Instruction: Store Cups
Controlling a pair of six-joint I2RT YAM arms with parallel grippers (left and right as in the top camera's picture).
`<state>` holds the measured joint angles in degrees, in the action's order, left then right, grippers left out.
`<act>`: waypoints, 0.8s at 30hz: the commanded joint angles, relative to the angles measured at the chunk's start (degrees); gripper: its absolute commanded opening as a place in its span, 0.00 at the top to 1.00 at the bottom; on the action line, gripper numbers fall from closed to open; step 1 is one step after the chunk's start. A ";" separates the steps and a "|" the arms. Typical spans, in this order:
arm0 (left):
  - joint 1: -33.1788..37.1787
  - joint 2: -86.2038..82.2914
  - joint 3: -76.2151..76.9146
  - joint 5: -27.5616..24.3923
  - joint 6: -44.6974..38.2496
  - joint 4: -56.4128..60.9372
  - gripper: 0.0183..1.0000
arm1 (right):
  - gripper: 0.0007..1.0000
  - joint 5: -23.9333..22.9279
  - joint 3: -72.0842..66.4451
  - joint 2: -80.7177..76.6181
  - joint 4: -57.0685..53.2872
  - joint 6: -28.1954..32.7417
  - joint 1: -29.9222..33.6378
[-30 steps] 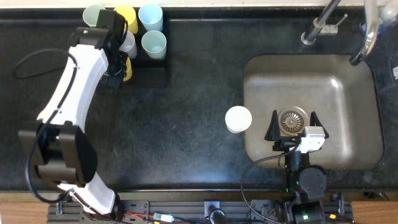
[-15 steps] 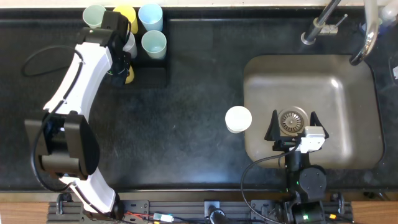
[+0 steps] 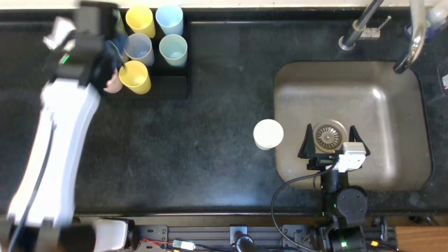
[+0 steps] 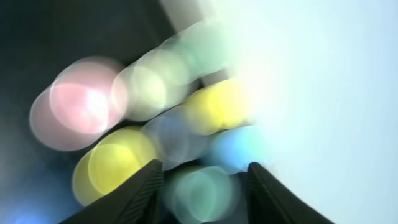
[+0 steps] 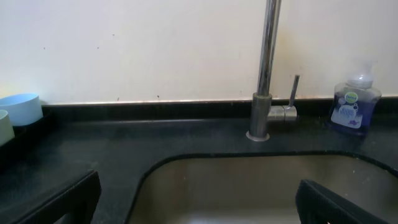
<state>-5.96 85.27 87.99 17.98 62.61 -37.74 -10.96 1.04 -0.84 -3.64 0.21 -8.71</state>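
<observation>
A black rack [image 3: 176, 82] at the back left of the counter holds several cups: two yellow [image 3: 140, 20] [image 3: 134, 77], a light blue [image 3: 169, 18], a grey-blue [image 3: 138, 47] and a teal one [image 3: 173, 49]. A pink cup [image 3: 112, 83] stands at its left edge. The same cluster lies blurred below my left gripper [image 4: 205, 199], which hangs open and empty above it. A white cup [image 3: 268, 134] stands upside down on the counter beside the sink [image 3: 392, 91]. My right gripper [image 3: 329, 142] rests open over the drain.
A faucet [image 3: 364, 24] rises behind the sink, with a soap bottle [image 5: 354, 102] to its right. The dark counter between the rack and the sink is bare. My left arm [image 3: 66, 105] stretches along the left side.
My left gripper has lifted back and to the left off the rack, leaving the grey-blue cup standing in it and uncovering the front yellow cup. The right arm has not moved.
</observation>
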 commanded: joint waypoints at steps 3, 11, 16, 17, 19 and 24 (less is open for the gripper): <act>0.15 -22.10 -20.06 -12.57 -57.29 31.54 0.25 | 0.00 -0.52 -0.76 0.61 0.42 -0.24 0.07; 0.55 -52.43 -58.58 -15.56 -58.80 49.13 0.00 | 0.00 -0.52 -0.76 0.63 0.42 -0.22 0.07; 0.61 -66.55 -73.96 -15.37 -58.80 52.68 0.00 | 0.00 -0.52 -0.76 0.63 0.42 -0.22 0.07; 0.70 -68.87 -76.26 -15.39 -58.80 52.63 0.00 | 0.00 -0.52 -0.76 0.63 0.42 -0.24 0.07; 1.22 -74.12 -81.31 -15.65 -58.73 52.54 0.00 | 0.00 -0.52 -0.76 0.61 0.42 -0.24 0.07; 3.13 -83.23 -87.32 -18.99 -58.75 45.57 0.00 | 0.00 -0.52 -0.76 0.63 0.42 -0.22 0.07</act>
<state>-4.03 6.37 2.42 2.04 5.34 12.40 -10.98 1.04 -0.80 -3.64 0.21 -8.71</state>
